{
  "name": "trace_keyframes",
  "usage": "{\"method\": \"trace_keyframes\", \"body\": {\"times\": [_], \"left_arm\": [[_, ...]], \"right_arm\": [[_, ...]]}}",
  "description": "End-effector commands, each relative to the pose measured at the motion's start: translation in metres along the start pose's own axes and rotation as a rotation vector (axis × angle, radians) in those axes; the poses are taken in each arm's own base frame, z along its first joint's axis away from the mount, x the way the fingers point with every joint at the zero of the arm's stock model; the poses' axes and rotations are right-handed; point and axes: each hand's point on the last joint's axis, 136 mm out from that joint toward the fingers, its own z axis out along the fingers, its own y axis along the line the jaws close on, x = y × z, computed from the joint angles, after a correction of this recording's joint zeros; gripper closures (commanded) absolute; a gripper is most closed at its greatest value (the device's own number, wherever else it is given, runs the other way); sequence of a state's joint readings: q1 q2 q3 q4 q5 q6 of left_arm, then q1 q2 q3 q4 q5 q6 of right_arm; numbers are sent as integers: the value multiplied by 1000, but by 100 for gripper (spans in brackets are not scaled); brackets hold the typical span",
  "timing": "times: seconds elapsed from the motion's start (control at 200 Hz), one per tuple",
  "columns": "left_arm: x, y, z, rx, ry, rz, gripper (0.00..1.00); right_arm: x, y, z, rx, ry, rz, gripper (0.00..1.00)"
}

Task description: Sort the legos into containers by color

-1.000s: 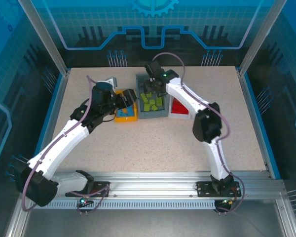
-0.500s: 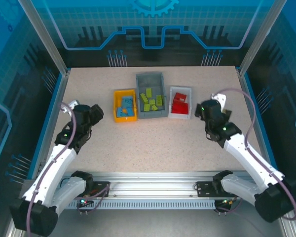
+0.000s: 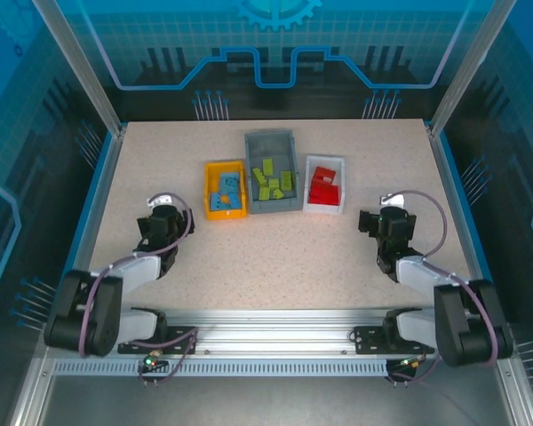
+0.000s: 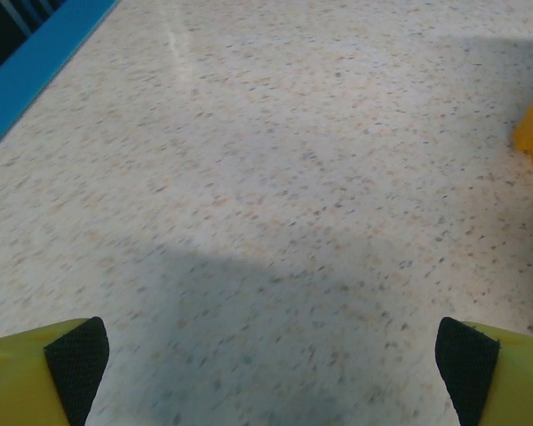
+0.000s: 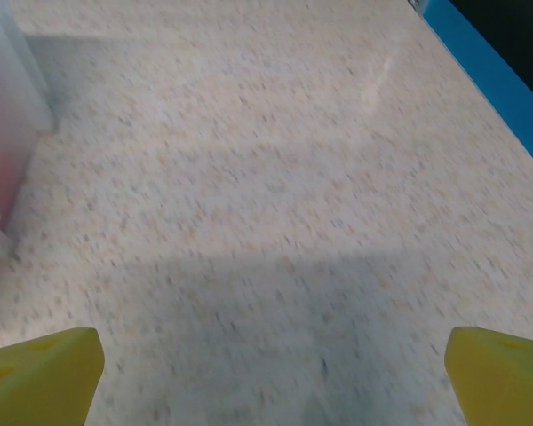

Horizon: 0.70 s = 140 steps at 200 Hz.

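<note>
Along the far middle of the table (image 3: 275, 262), the legos (image 3: 274, 182) lie sorted: blue in the yellow bin (image 3: 210, 169), green in the grey bin (image 3: 271, 142), red in the white bin (image 3: 325, 163). The bins' long sides run away from the arms, and the bricks lie at mixed angles. Both arms have just pulled back from the bins. The left gripper (image 3: 163, 222) and right gripper (image 3: 386, 224) gape empty, so the sorting looks finished.

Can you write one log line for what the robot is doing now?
left pincer: open, empty | right pincer: open, empty | legos: in containers, by color
</note>
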State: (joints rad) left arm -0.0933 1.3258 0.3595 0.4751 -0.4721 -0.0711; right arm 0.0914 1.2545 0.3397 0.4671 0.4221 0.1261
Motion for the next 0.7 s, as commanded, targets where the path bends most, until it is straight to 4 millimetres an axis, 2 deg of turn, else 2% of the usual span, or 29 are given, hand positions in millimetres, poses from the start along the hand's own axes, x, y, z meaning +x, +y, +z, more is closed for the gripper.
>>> {"method": "trace_keyframes", "body": {"times": [0.0,0.03,0.07,0.13,0.19,0.24,0.295,0.35,0.425,0.695], "left_arm": [[-58,-18,10,104,-208,-65,1],[-55,-17,17,105,-195,-77,1],[-52,-17,23,109,-202,-75,1],[-45,-30,23,170,-169,-41,1],[-41,-29,19,177,-258,-46,1],[-40,-28,8,190,-301,-51,1],[-38,-27,5,195,-314,-54,1],[-40,-26,10,179,-301,-56,1],[-42,-30,26,190,-205,-53,1],[-41,-27,25,186,-213,-67,1]], "right_arm": [[-48,13,11,-111,-153,40,0],[-50,16,14,-132,-171,45,0],[-42,19,19,-139,-152,38,0],[-39,32,20,-185,-173,-3,0],[-32,39,23,-197,-190,-32,0],[-33,40,23,-194,-195,-35,0],[-34,39,29,-186,-171,-34,0],[-32,39,31,-171,-137,-38,0],[-33,39,31,-170,-142,-38,0],[-33,40,31,-168,-148,-44,0]]}}
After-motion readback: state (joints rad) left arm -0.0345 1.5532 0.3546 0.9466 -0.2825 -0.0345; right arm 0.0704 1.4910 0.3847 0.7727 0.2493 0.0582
